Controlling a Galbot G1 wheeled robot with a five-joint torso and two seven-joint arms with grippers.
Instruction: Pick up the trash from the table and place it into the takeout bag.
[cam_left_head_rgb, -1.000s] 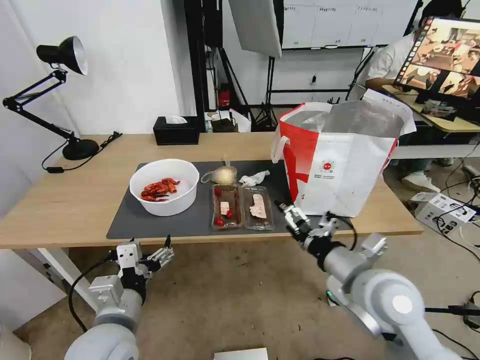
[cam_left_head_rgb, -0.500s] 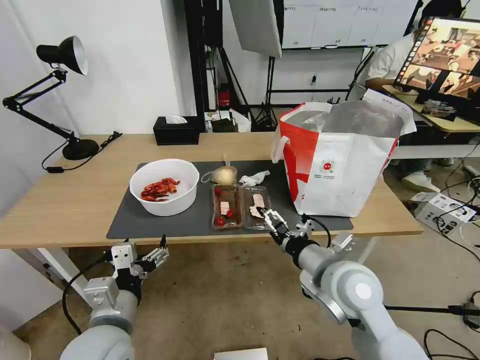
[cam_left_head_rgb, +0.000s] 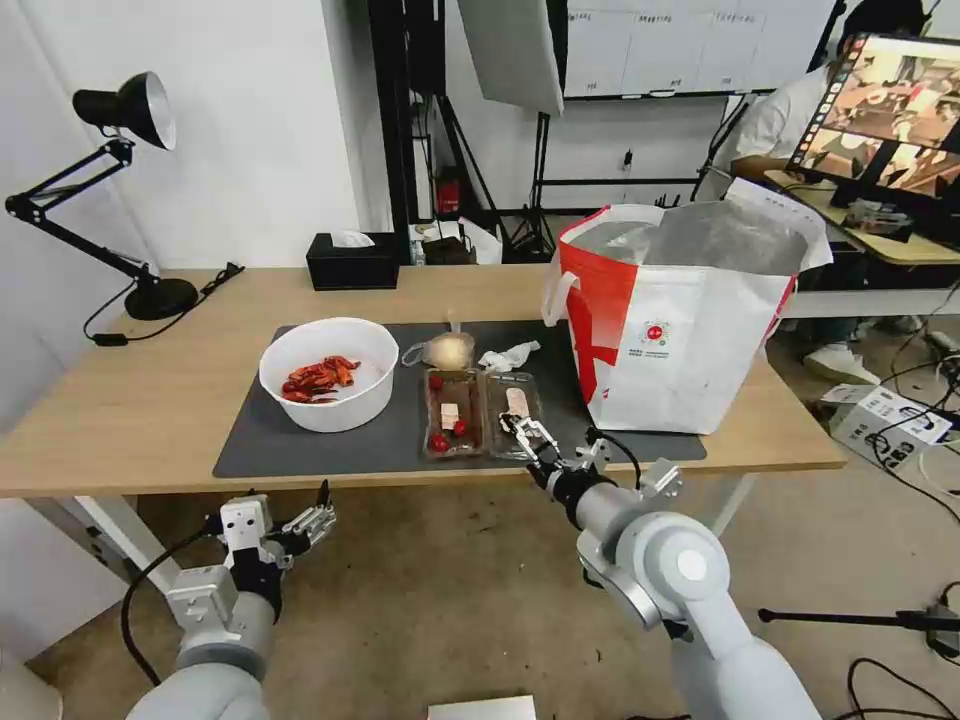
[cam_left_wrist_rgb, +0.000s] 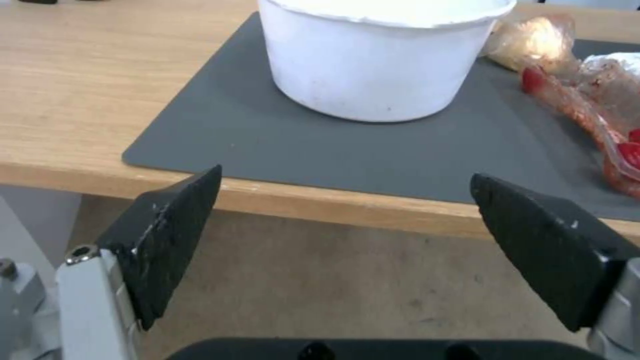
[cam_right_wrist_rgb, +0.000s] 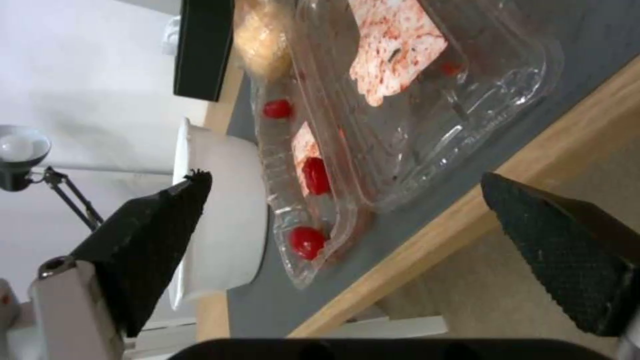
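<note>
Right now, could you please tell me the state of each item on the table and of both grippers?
white bowl: upright, red shells inside
clear hinged tray: lying open, scraps inside
crumpled tissue: on the mat
knotted bag: tied shut
takeout bag: upright, mouth open
desk lamp: off
right gripper: open, at the tray's near edge
left gripper: open, below the table edge

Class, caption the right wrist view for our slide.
Open right hand approaching the clear hinged tray at the table's front edge.
</note>
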